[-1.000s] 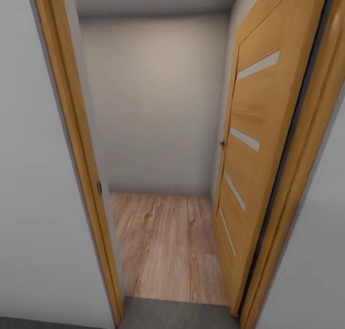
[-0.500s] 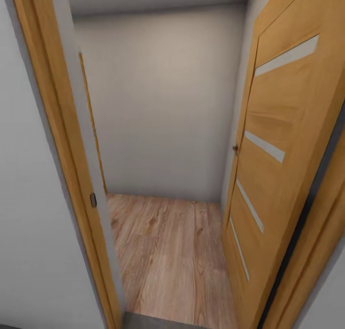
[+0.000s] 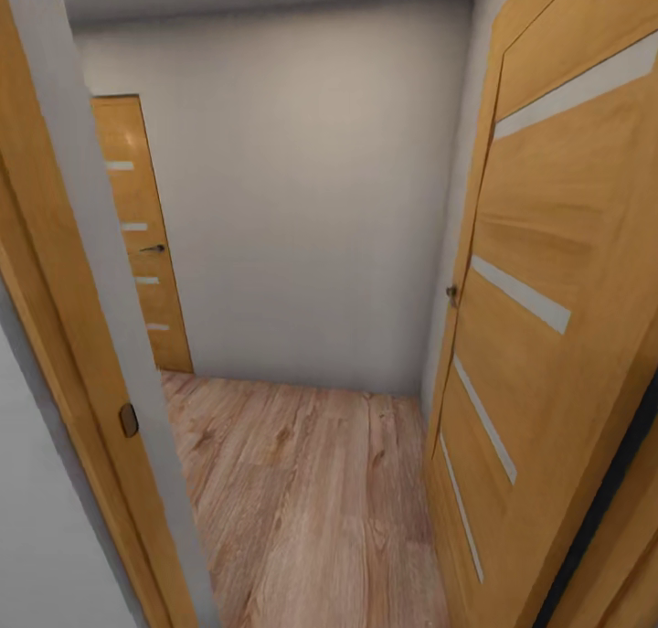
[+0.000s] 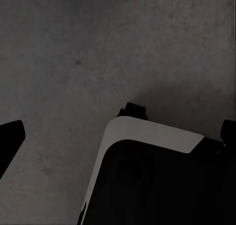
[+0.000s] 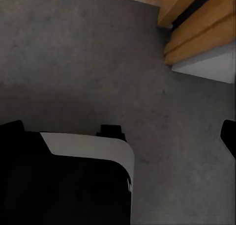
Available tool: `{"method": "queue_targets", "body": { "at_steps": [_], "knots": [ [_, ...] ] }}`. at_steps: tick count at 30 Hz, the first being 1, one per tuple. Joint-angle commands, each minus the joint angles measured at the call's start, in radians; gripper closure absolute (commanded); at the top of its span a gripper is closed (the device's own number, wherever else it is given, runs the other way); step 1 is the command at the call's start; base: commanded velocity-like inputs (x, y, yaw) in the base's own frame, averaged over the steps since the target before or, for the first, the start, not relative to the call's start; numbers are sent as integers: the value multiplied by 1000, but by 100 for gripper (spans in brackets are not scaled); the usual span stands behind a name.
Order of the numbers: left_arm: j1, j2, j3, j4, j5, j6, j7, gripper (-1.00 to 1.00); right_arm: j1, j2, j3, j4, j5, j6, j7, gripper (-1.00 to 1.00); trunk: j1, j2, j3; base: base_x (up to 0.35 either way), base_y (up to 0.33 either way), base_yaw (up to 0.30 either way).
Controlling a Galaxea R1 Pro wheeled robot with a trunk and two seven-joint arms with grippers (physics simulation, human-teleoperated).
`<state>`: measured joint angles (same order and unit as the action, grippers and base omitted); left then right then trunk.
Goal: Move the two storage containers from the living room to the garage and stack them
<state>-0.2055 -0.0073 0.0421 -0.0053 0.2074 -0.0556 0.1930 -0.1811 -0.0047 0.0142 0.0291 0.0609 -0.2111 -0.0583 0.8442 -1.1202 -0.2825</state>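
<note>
Both wrists downward, over base (image 4: 162, 181).

An open wooden door (image 3: 557, 317) with slim pale glass strips stands at the right of the head view, a small dark handle (image 3: 451, 292) at its edge. A wooden door frame (image 3: 64, 335) with a dark latch plate (image 3: 129, 420) runs down the left. Through the doorway lies a light plank floor (image 3: 311, 500), ending at a plain white wall (image 3: 302, 198). A second, shut door (image 3: 137, 235) of the same make stands at the far left, its lever handle (image 3: 153, 248) dark. The right wrist view shows the frame's foot (image 5: 196, 23).
</note>
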Motion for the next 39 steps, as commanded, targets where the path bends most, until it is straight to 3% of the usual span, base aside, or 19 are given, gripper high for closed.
{"method": "queue_targets", "body": {
  "at_steps": [1, 25, 39],
  "knots": [
    [-1, 0, 3, 1, 4, -4, 2, -100, -1, 0, 1, 3, 7, -5, -5, -100, 1, -1, -1, 318, -96, 0],
    [-1, 0, 4, 1, 4, -6, 2, -100, -1, -1, 1, 3, 6, -4, -4, -100, 1, -1, -1, 314, -91, 0],
    [-1, 0, 3, 1, 4, -7, 2, -100, -1, -1, 1, 3, 5, -5, -4, -100, 1, -1, -1, 34, -5, 0]
  ]
}}
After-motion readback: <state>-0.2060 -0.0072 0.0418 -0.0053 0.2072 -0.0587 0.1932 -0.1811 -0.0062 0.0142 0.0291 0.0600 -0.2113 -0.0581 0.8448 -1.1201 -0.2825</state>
